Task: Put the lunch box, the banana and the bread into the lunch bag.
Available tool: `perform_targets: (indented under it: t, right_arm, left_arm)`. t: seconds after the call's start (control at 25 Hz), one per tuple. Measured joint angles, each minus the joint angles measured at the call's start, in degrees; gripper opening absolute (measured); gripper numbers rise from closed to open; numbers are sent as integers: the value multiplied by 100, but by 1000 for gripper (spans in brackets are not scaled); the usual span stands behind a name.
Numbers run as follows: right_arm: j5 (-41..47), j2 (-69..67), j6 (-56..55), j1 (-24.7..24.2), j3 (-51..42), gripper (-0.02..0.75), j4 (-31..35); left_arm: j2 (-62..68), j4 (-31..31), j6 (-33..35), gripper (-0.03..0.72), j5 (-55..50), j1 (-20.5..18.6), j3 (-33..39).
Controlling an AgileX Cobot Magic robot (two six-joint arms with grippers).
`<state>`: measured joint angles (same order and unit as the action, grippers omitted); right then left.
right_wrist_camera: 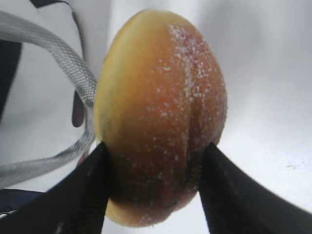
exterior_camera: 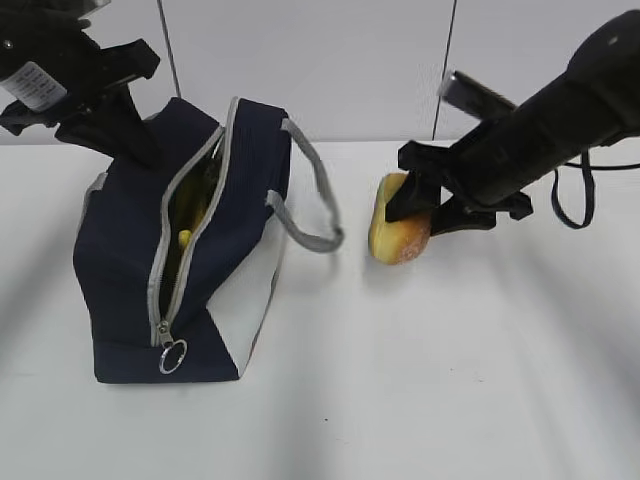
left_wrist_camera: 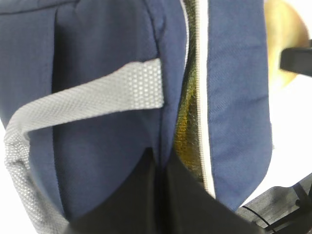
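The navy lunch bag stands at the left with its grey zipper open. A bit of yellow banana shows through the opening. My left gripper is shut on the bag's fabric edge beside the opening, and the left wrist view shows its fingers pinched together on the lunch bag. My right gripper is shut on the golden-brown bread, right of the bag and low over the table. The bread fills the right wrist view between the gripper's two fingers. The lunch box is not in view.
A grey strap handle hangs from the bag toward the bread and also shows in the right wrist view. The metal ring zipper pull hangs at the bag's near end. The white table spreads to the front and right.
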<state>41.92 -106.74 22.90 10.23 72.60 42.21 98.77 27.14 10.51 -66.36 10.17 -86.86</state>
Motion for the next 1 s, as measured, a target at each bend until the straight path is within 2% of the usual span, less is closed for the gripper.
perform_targets:
  t: [0.2, 0.36, 0.44, 0.52, 0.8, 1.0]
  right_arm:
    - [169, 449, 35, 0, 322, 393, 177]
    - [557, 489, 636, 40, 711, 393, 1317]
    - [636, 501, 907, 182, 788, 393, 2032]
    - [646, 501, 1070, 380, 802, 393, 2444]
    - [599, 11, 1220, 1122, 836, 393, 2924]
    - [590, -480, 1277, 1235, 980, 394, 3097]
  left_arm:
    - [0, 0, 0, -3, 0, 0, 0]
    - [0, 0, 0, -3, 0, 0, 0]
    - [0, 0, 0, -3, 0, 0, 0]
    - [0, 0, 0, -3, 0, 0, 0]
    - [0, 0, 0, -3, 0, 0, 0]
    - [0, 0, 0, -3, 0, 0, 0]
